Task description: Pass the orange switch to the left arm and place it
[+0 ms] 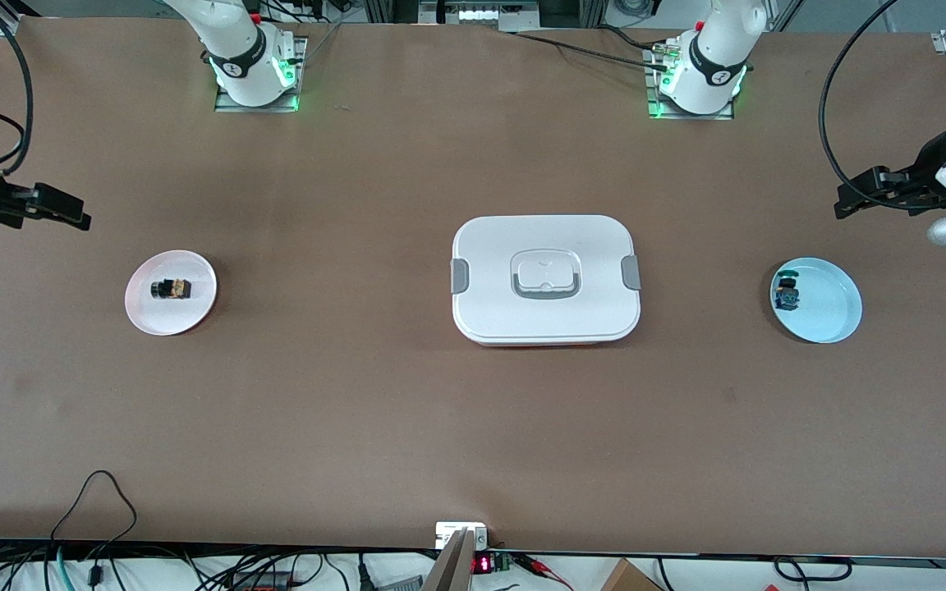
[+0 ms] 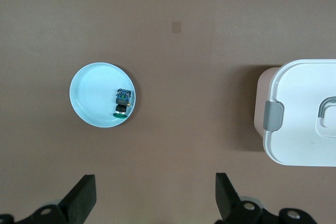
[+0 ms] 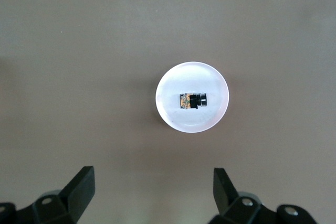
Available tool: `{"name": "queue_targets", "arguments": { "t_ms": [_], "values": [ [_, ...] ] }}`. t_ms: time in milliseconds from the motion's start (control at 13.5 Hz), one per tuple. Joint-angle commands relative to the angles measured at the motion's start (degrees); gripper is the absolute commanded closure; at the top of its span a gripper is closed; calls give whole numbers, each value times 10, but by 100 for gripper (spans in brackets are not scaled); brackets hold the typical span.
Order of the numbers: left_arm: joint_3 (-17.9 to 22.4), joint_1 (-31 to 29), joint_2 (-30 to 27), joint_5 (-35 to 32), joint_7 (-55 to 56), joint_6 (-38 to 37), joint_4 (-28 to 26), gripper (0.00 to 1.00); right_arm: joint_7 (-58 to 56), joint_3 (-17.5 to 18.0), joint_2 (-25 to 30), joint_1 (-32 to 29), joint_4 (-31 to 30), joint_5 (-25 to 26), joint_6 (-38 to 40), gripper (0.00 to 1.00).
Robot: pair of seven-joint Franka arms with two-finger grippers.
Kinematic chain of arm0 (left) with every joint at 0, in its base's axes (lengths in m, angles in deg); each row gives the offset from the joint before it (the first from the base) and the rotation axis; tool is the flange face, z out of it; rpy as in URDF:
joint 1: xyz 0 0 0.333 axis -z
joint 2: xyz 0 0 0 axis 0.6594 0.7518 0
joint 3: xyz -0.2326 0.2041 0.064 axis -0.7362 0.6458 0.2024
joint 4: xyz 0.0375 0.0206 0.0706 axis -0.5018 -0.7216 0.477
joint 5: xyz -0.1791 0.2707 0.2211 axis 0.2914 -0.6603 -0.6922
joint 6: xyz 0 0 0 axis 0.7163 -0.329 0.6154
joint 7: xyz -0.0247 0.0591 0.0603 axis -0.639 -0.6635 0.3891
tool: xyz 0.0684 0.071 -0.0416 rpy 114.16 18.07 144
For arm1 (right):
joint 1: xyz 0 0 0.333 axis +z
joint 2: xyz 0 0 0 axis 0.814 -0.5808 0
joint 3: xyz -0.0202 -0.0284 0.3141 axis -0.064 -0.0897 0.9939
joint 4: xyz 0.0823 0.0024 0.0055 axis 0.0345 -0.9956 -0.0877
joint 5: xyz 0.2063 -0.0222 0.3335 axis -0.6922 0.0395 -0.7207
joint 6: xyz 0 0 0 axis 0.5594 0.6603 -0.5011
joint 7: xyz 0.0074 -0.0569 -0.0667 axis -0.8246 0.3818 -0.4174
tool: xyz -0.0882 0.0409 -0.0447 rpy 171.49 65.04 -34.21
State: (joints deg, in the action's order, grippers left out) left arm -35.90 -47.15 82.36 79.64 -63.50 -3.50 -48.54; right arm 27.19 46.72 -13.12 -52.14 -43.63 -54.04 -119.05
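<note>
the box (image 2: 304,114) runs off the left wrist view's edge.

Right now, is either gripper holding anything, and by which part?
Nothing is held. The left gripper and right gripper are open; the orange switch lies on the pink plate.

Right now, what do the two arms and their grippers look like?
Both arms are white with black joint bands; their bases glow green at the rim. The left arm and right arm trail black cables. The left gripper and right gripper are black, each with two flat, wedge-shaped fingers.
</note>
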Motion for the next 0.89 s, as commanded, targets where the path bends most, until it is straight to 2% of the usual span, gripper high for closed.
{"name": "queue_targets", "arguments": {
  "t_ms": [0, 593, 815],
  "values": [
    [-3, -2, 2, -8, 0, -3, 7, 0, -2, 3, -32, -2, 7, -4, -9, 0],
    [-3, -4, 3, -8, 0, -3, 6, 0, 2, 0, -100, -26, 7, -1, -60, 0],
    [-3, -4, 3, -8, 0, -3, 5, 0, 5, 2, -124, -18, 7, 49, -102, 0]
  ]
}}
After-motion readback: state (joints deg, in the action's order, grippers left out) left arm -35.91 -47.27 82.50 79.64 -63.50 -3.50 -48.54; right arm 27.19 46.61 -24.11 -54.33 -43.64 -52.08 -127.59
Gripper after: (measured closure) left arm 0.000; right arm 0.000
